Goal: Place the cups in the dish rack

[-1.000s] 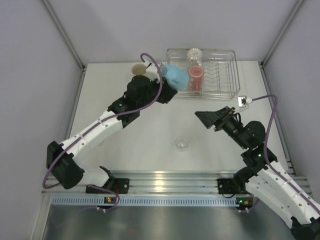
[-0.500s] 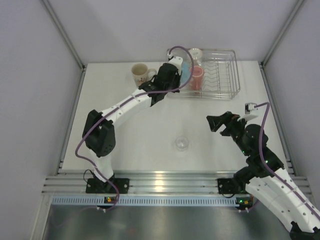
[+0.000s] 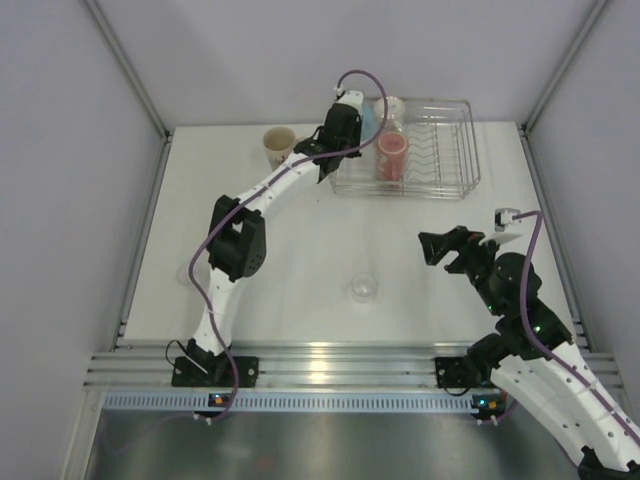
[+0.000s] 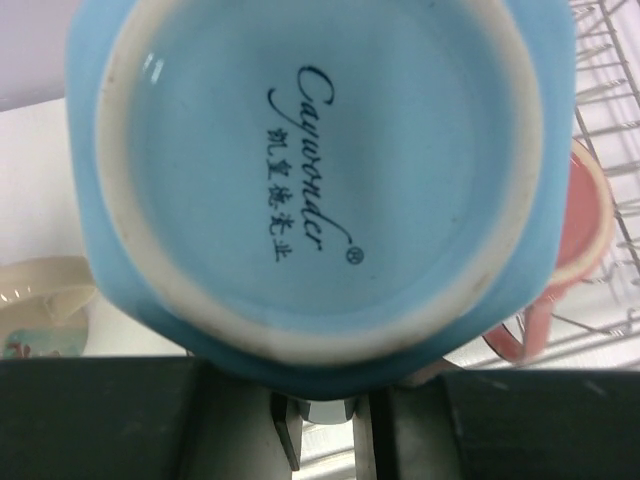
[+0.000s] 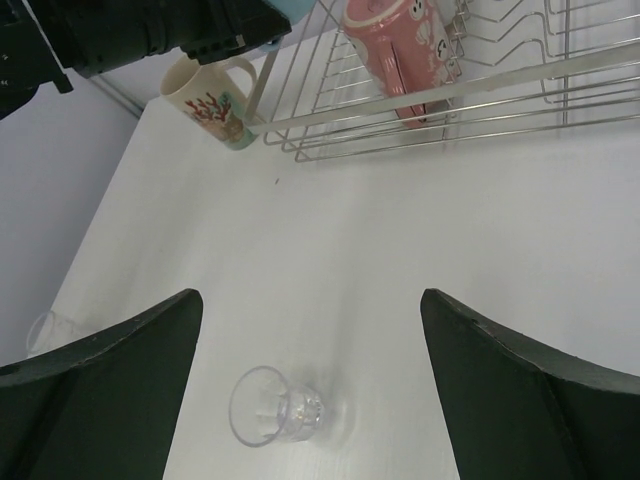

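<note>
My left gripper [image 3: 347, 122] is shut on the light blue cup [image 3: 368, 120] and holds it over the left end of the silver wire dish rack [image 3: 455, 180]. In the left wrist view the cup's base [image 4: 320, 180] fills the frame above my gripper [image 4: 320, 405]. A pink-red cup [image 3: 390, 155] lies in the rack, with a clear glass [image 3: 389, 105] behind it. The cream floral mug [image 3: 278, 147] stands left of the rack. A small clear glass [image 3: 363, 287] stands on the table's middle. My right gripper [image 3: 437, 247] is open and empty above the table, with the glass [image 5: 275, 405] below it.
In the right wrist view the rack [image 5: 520, 75], the pink-red cup [image 5: 400, 45] and the mug [image 5: 215, 100] are far ahead of my open gripper [image 5: 310, 295]. Another clear glass [image 5: 45, 330] sits at the far left of the table.
My left arm has stretched out and carried the light blue cup from the rack's front left corner to over its left end. My right gripper has drawn back slightly to the right.
</note>
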Tool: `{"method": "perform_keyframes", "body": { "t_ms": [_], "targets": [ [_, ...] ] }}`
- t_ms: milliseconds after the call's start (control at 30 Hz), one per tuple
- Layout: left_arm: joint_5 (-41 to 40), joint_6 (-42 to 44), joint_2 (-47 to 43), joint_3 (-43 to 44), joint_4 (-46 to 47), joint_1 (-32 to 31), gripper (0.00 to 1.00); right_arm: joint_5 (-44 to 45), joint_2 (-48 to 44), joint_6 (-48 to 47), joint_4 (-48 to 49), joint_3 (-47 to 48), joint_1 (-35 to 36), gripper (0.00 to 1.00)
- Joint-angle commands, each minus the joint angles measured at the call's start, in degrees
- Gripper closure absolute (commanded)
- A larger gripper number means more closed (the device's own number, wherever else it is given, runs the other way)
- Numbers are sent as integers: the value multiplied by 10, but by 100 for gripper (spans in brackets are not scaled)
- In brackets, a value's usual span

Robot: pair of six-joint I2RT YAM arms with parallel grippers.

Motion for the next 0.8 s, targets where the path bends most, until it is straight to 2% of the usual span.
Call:
{"method": "perform_keyframes", "body": {
  "t_ms": [0, 767],
  "targets": [
    [-10, 6, 16, 78, 61, 10, 100, 12, 2, -21, 6, 8, -4, 9],
    [0, 26, 125, 135, 169, 34, 100, 5, 48, -25, 36, -7, -4, 9]
  ]
}}
